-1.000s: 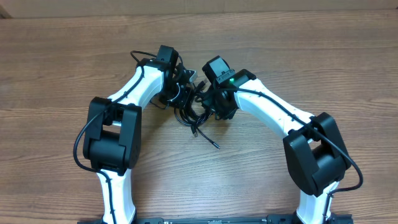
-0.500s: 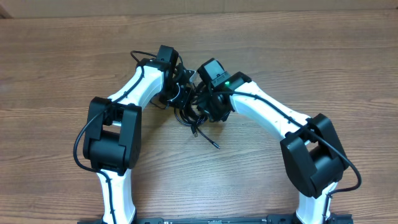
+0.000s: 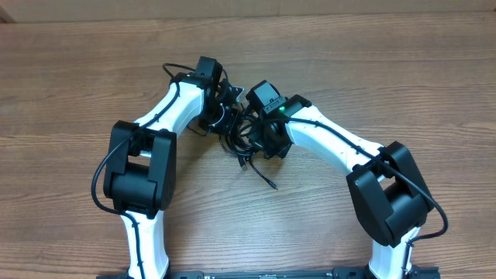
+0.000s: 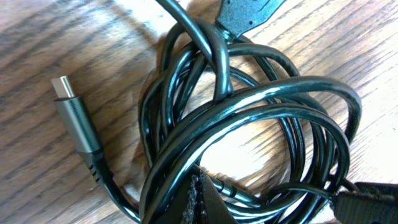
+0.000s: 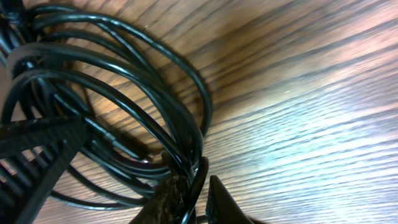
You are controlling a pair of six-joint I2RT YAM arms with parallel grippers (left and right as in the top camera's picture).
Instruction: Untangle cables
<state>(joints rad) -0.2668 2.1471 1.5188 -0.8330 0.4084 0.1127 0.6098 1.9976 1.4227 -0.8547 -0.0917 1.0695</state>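
Left hand [image 4: 280, 200] clenched on the cables [image 4: 283, 90] (a tangled coil); right hand [image 5: 196, 190] is still closing over them.

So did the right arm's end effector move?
Yes. The right end effector slid back toward the robot's base, unlike the left arm, which stayed put, deeper into the cables.

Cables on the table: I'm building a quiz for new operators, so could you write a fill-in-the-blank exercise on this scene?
1. The tangled cables are all ____ in colour.
2. They lie on a ____ table.
3. In the left wrist view, the grey USB-C plug lies to the ____ of the coil.

Missing words: black; wooden; left.
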